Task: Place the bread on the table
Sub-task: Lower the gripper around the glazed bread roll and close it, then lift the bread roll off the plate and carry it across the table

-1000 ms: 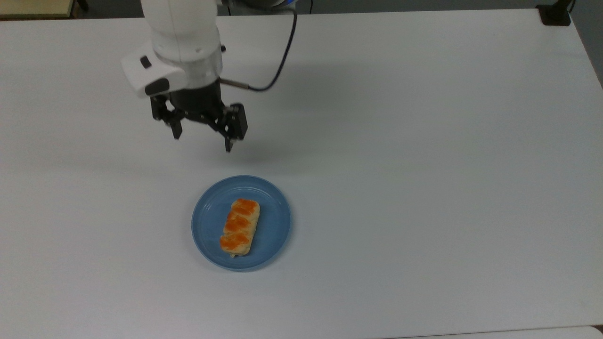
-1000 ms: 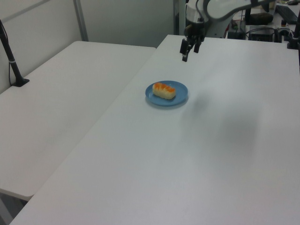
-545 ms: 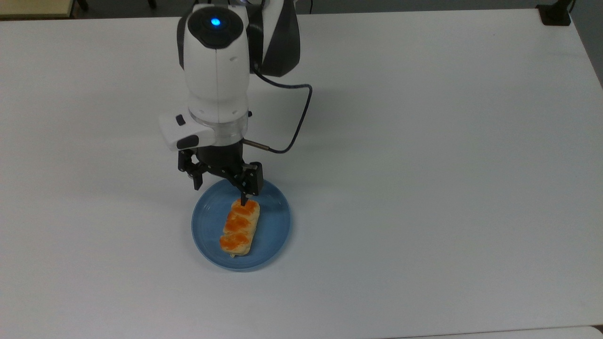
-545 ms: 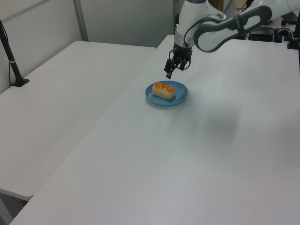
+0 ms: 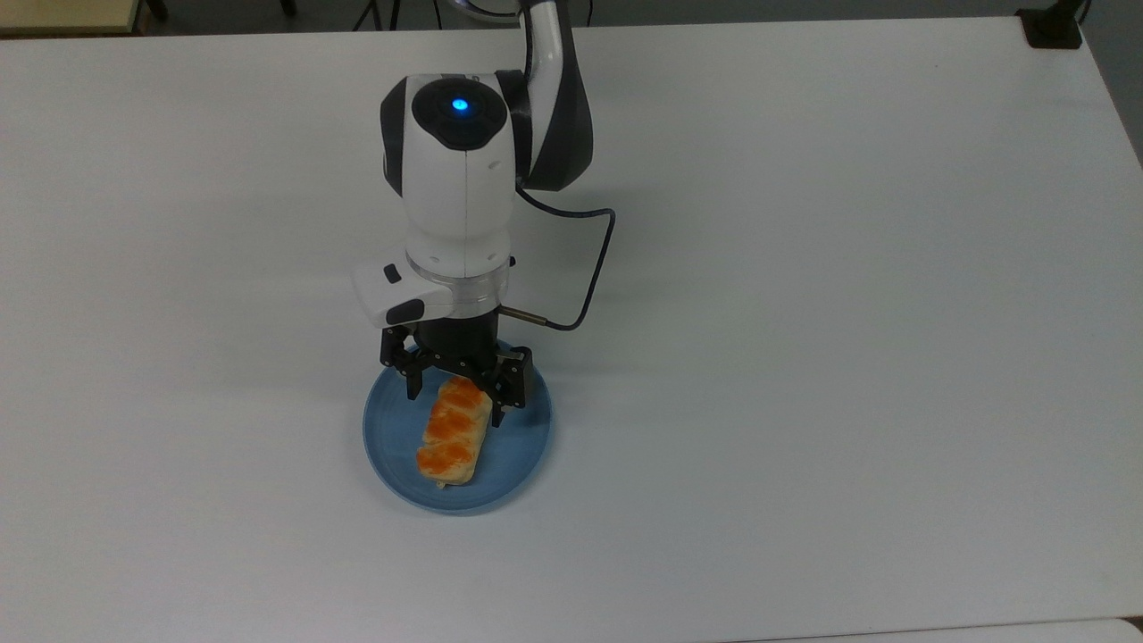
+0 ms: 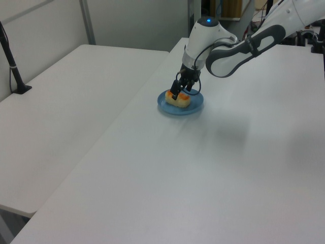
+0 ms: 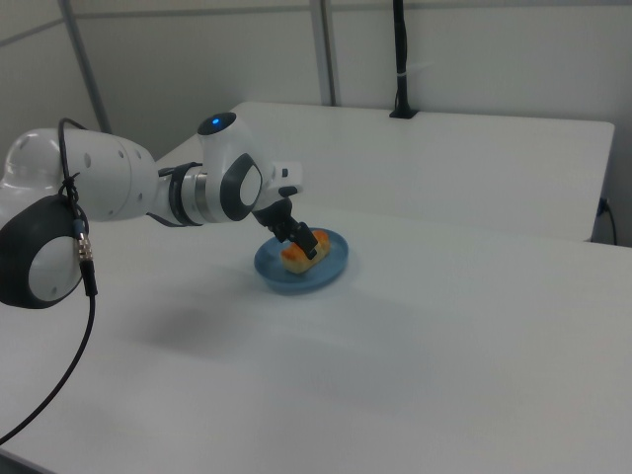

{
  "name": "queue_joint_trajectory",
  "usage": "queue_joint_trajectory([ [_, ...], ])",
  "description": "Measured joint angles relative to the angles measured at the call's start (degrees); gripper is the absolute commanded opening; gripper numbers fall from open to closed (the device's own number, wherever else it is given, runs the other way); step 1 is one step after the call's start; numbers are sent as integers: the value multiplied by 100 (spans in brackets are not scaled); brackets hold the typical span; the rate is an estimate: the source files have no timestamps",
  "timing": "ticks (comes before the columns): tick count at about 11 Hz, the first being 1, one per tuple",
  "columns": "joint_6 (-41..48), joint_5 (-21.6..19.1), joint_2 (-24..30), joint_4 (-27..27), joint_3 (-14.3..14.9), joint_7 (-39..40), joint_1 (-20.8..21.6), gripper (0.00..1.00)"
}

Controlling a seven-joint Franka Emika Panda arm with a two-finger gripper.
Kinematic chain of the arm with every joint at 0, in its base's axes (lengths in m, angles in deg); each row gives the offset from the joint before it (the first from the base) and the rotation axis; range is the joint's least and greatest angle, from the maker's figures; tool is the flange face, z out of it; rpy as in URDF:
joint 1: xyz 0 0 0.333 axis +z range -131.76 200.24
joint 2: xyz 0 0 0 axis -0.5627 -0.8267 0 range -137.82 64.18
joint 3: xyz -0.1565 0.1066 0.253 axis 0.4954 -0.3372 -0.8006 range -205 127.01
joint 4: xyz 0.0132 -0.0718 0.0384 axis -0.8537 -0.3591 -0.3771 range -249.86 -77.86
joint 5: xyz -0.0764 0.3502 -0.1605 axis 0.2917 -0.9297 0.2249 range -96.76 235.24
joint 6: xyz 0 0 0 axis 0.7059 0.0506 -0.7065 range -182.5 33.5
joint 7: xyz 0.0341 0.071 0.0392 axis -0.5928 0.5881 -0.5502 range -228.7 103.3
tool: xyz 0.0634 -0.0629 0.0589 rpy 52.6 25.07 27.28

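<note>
The bread point(image 5: 451, 438) lies lengthwise on a round blue plate point(image 5: 522, 446), its orange-brown glazed bumps facing up. My gripper point(image 5: 457, 402) is open and low over the loaf's end nearest the arm, with one finger point(image 5: 413, 386) on each side of it. Whether the pads touch the loaf cannot be told. In the left view the gripper point(image 6: 179, 93) sits just over the bread point(image 6: 179, 101) on the plate point(image 6: 197, 107). The right view has the gripper point(image 7: 304, 242) at the bread point(image 7: 296, 257) on the plate point(image 7: 331, 269). The white table point(image 5: 804, 357) spreads all around.
A black cable point(image 5: 591, 277) loops from the wrist on the top view's right. A black clamp point(image 5: 1054, 27) sits at the table's far right corner. A second white table point(image 6: 61, 101) adjoins on the left view's left, with a black pole point(image 6: 11, 61).
The arm has swung from the table's far side toward the plate and come down. The open gripper now straddles the bread's near-arm end. Bread and plate have not moved.
</note>
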Motion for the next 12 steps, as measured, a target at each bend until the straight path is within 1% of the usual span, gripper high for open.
queue_joint_trajectory([
  [1, 0, 79, -42, 0, 0, -21, 28, 49],
  [2, 0, 206, -80, 1, 0, -37, 52, 38],
  [3, 0, 361, -109, 1, 0, -69, 62, 34],
  [4, 0, 418, -120, 2, 0, -104, 63, 32],
  [7, 0, 421, -77, 97, 0, -107, 57, 32],
  [8, 66, 420, 11, 124, 3, -107, 46, 31],
  [9, 352, 421, 166, 152, 14, -88, 17, 31],
  [10, 695, 425, 362, 166, 18, 118, -54, 31],
  [12, 1509, 383, 855, 134, 22, 1045, -322, 31],
])
